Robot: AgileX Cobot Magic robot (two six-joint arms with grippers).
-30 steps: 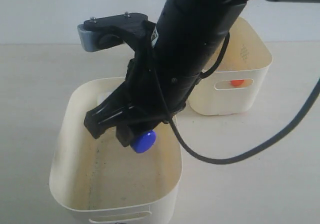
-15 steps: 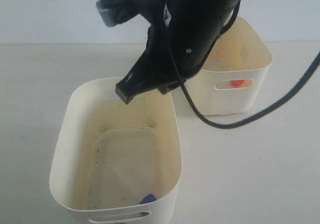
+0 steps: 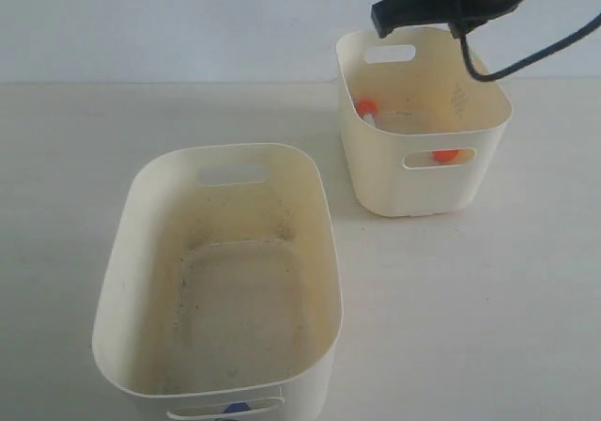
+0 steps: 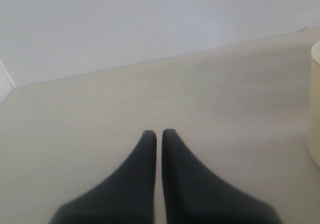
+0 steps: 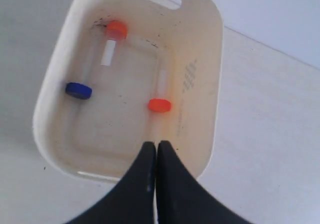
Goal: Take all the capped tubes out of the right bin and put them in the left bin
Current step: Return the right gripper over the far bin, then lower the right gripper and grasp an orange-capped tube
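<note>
The left bin (image 3: 122,252) stands near the front. A blue cap (image 3: 235,407) of a capped tube shows through its front handle slot. The right bin (image 3: 488,148) stands at the back right. My right gripper (image 3: 378,17) hangs above its far rim, shut and empty. In the right wrist view the right gripper (image 5: 156,145) looks down into the right bin (image 5: 212,84). Three capped tubes lie on that floor: one with an orange cap (image 5: 116,29), one with a blue cap (image 5: 79,90), one with an orange cap (image 5: 159,104). My left gripper (image 4: 156,133) is shut over bare table.
A black cable (image 3: 526,59) trails from the right arm over the right bin's far corner. A cream bin's edge (image 4: 315,104) shows at the side of the left wrist view. Pale tabletop lies between and around the bins, with a white wall behind.
The right gripper let the blue-capped tube fall into the left bin, shut, rose and swung right to above the right bin. The tube now lies at the left bin's front end.
</note>
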